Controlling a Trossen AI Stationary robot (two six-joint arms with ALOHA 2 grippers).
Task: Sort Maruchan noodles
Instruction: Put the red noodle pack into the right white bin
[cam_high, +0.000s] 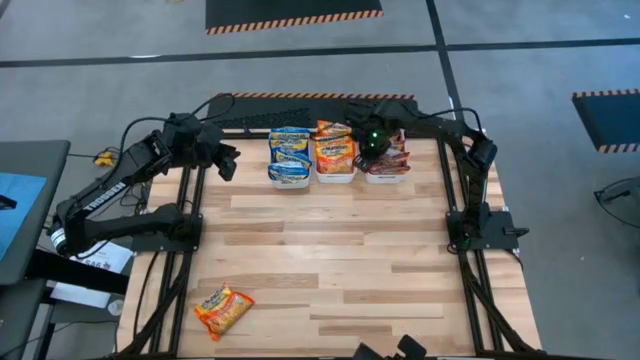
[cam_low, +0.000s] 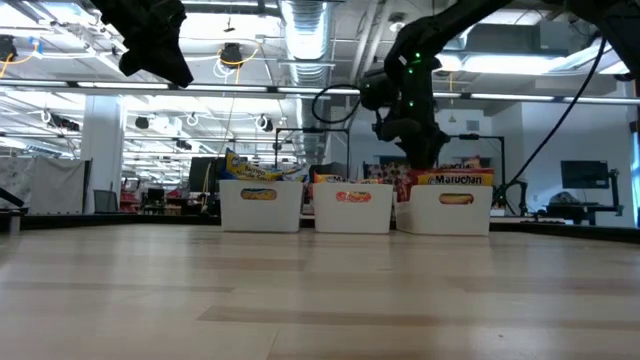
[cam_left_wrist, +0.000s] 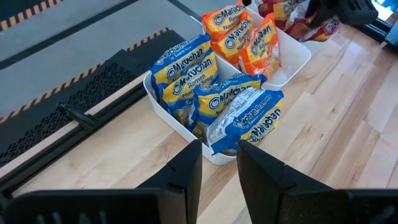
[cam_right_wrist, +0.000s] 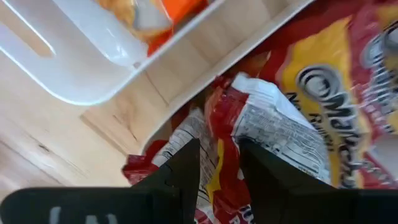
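Three white trays stand in a row at the table's far edge. The left tray holds blue Maruchan packets, the middle one orange packets, the right one dark red packets. One orange packet lies flat on the table near its near-left corner. My right gripper reaches down into the right tray and is shut on a dark red packet. My left gripper hangs open in the air, left of the blue tray, and touches nothing. My right gripper has a crumpled dark red packet between its two fingers, at a red edge beside its white printed back. The fingers come from above, pointing down into the right tray. The packet lies among the other dark red packets there.
A black mat runs along the table's far edge behind the trays. The wide wooden middle of the table holds nothing but the lone orange packet. Both arm bases stand at the table's left and right sides.
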